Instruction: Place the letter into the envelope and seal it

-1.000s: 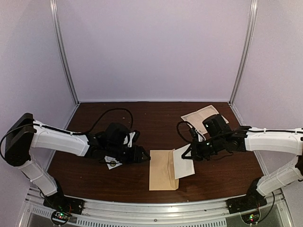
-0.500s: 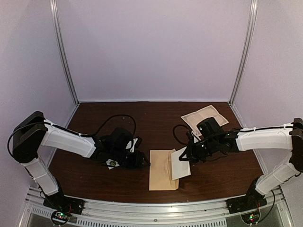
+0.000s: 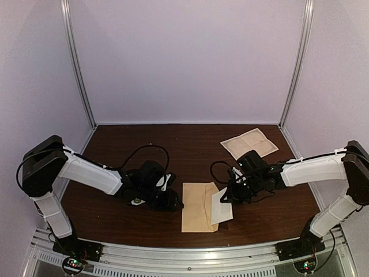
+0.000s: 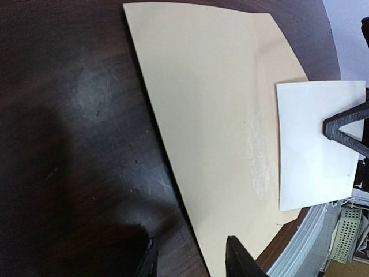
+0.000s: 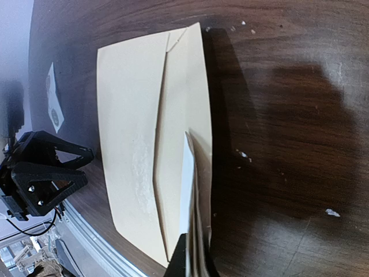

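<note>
Tan envelope [image 3: 198, 206] is lying flat, right gripper [image 3: 229, 195] pinching the letter [image 3: 221, 208] over its right edge for insertion, left gripper [image 3: 173, 203] half-open, empty, straddling its left edge, likely to steady it.

In the right wrist view the letter [image 5: 185, 184] shows edge-on, its held end cut off below.

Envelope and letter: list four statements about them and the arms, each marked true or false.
1. The right gripper holds the white letter. True.
2. The letter is fully inside the envelope. False: it is outside, overlapping the envelope's right part.
3. The left gripper has its jaws shut on the letter. False: they stand apart at the envelope's left edge.
4. Another paper sheet lies far right on the table. True.
</note>
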{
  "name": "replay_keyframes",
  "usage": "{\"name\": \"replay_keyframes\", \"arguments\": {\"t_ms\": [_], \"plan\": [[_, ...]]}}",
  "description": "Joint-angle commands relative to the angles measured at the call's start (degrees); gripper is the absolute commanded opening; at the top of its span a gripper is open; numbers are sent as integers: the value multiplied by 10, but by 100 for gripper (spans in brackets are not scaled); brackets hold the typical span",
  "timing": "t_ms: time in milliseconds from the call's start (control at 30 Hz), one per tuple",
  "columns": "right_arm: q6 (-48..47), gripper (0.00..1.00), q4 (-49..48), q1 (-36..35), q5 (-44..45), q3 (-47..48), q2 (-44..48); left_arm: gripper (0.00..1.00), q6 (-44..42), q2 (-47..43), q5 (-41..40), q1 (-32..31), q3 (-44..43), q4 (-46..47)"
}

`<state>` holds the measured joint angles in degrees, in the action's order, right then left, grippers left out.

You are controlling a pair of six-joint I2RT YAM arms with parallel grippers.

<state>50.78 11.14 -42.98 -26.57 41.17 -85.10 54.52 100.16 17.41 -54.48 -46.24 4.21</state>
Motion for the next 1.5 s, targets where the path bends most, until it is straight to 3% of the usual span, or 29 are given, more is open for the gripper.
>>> {"name": "replay_keyframes", "arguments": {"t_ms": [0,833,1467], "plan": [[-6,0,-11,2,19,-13,-16,41,1,20,10,-15,-14,25],[10,0,-82,2,-8,-32,-50,30,2,44,19,-22,-25,31],[18,0,-110,-10,-24,-19,-90,29,1,52,28,-23,-32,33]]}}
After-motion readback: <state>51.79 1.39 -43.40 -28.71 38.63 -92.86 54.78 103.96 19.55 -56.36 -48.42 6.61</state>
